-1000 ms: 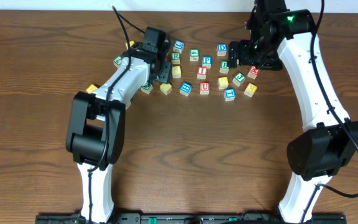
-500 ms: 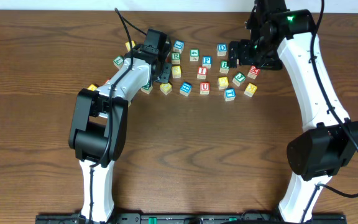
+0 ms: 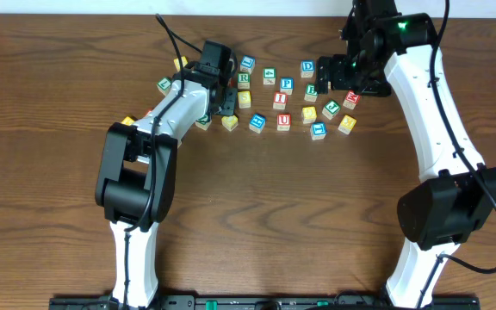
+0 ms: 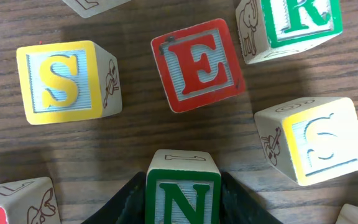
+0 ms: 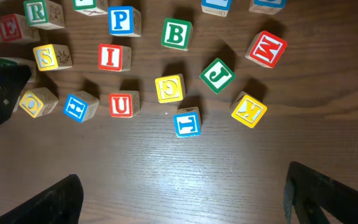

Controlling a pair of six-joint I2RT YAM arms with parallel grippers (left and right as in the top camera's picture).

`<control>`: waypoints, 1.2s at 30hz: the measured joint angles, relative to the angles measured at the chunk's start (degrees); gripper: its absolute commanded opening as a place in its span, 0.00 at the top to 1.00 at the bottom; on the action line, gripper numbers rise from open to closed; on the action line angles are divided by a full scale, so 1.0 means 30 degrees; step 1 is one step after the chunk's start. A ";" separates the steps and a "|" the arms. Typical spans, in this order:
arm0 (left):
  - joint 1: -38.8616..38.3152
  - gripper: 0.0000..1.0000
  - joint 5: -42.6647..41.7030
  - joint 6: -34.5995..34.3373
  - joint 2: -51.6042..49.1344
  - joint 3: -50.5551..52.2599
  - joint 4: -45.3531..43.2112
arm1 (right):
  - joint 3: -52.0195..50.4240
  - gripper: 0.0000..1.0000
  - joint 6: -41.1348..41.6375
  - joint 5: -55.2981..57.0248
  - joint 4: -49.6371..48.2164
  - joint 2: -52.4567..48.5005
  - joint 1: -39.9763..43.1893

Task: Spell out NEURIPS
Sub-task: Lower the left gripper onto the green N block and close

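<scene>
In the left wrist view a green N cube [image 4: 183, 198] sits on the table between the black fingers of my left gripper [image 4: 183, 182], which is shut on its sides. Just beyond it lie the red E cube [image 4: 197, 65], a yellow S cube [image 4: 61, 81] and the green R cube [image 4: 300, 22]. From overhead the left gripper [image 3: 222, 93] covers the N cube at the left end of the cluster. The blue P cube [image 5: 122, 20], red I cube [image 5: 110, 57] and red U cube [image 5: 122, 104] lie in the middle. My right gripper [image 5: 185, 199] hangs open above bare table.
Other letter cubes lie scattered to the right: green B [image 5: 176, 34], yellow G [image 5: 169, 88], green J [image 5: 217, 74], red M [image 5: 267, 48], yellow K [image 5: 248, 110], blue T [image 5: 187, 121]. A second yellow cube [image 4: 319, 143] lies close to the N cube's right.
My left gripper's jaws have closed in on the green N cube. The right arm has not moved.
</scene>
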State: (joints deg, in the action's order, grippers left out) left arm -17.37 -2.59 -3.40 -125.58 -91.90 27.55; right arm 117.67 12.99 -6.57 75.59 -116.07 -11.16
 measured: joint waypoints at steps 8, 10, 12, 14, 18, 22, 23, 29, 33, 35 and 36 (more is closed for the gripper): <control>0.0000 0.65 -0.0007 -0.0364 0.0000 0.0000 -0.0277 | 0.0000 0.01 0.0000 0.0007 -0.0007 0.0000 0.0000; 0.0000 0.65 -0.0007 -0.0437 0.0000 0.0000 -0.0277 | 0.0000 0.01 0.0000 0.0007 0.0000 0.0000 0.0000; 0.0000 0.65 -0.0007 -0.0525 0.0000 0.0000 -0.0277 | 0.0000 0.01 0.0007 0.0000 -0.0007 0.0000 0.0000; 0.0000 0.65 -0.0007 -0.0641 0.0000 0.0000 -0.0277 | 0.0000 0.01 0.0000 0.0007 0.0000 0.0000 0.0000; 0.0000 0.65 -0.0007 -0.0801 0.0000 0.0000 -0.0277 | 0.0000 0.01 0.0007 0.0007 -0.0007 0.0000 0.0000; 0.0000 0.65 -0.0007 -0.0809 0.0000 0.0000 -0.0277 | 0.0000 0.01 0.0000 0.0007 -0.0007 0.0000 0.0000; 0.0000 0.64 -0.0007 -0.0809 0.0000 0.0000 -0.0277 | 0.0000 0.01 0.0000 0.0007 -0.0007 0.0000 0.0000; 0.0000 0.64 0.0000 -0.0860 0.0000 0.0000 -0.0321 | 0.0000 0.01 0.0007 0.0007 -0.0007 0.0000 0.0000; 0.0000 0.58 -0.0007 -0.0867 0.0000 0.0000 -0.0372 | 0.0000 0.01 0.0000 0.0007 -0.0007 0.0000 0.0000; 0.0000 0.52 -0.0007 -0.0903 0.0000 0.0000 -0.0481 | 0.0000 0.01 0.0000 0.0007 -0.0007 0.0000 0.0000; 0.0000 0.52 -0.0007 -0.0896 0.0000 0.0000 -0.0619 | 0.0000 0.01 0.0000 0.0007 -0.0007 0.0000 0.0000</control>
State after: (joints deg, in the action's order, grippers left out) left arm -17.37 -2.61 -6.09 -125.58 -91.90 25.69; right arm 117.67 12.99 -6.55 75.57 -116.07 -11.16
